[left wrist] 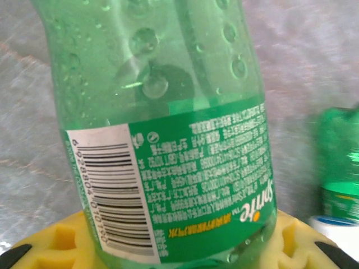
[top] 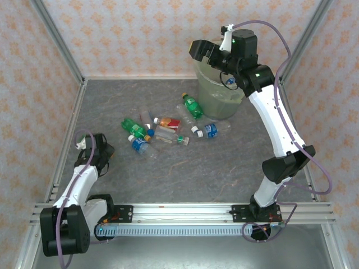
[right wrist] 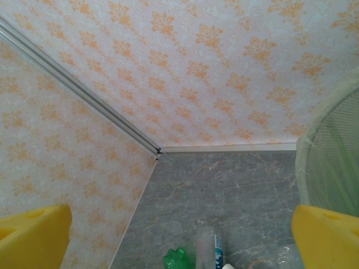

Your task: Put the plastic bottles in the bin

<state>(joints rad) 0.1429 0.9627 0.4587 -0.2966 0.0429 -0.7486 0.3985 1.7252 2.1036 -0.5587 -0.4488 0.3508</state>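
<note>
A green Sprite bottle [left wrist: 168,140] stands close in the left wrist view, wedged between the yellow pads [left wrist: 50,244] of my left gripper [left wrist: 174,249], which is shut on it. That gripper [top: 101,148] sits low at the table's left side. Several plastic bottles lie in a loose pile mid-table: a green one [top: 133,128], a red-labelled one [top: 167,121], a blue-labelled one [top: 210,130]. Another green bottle [top: 192,105] lies beside the pale-green bin [top: 221,98]. My right gripper [top: 210,51] hovers open over the bin's far-left rim [right wrist: 331,151], with nothing between its fingers [right wrist: 33,238].
A metal frame and patterned walls close in the grey table [top: 196,174] on the left, back and right. A second green bottle [left wrist: 339,168] and a white-topped bottle [left wrist: 336,232] lie to the right of the held one.
</note>
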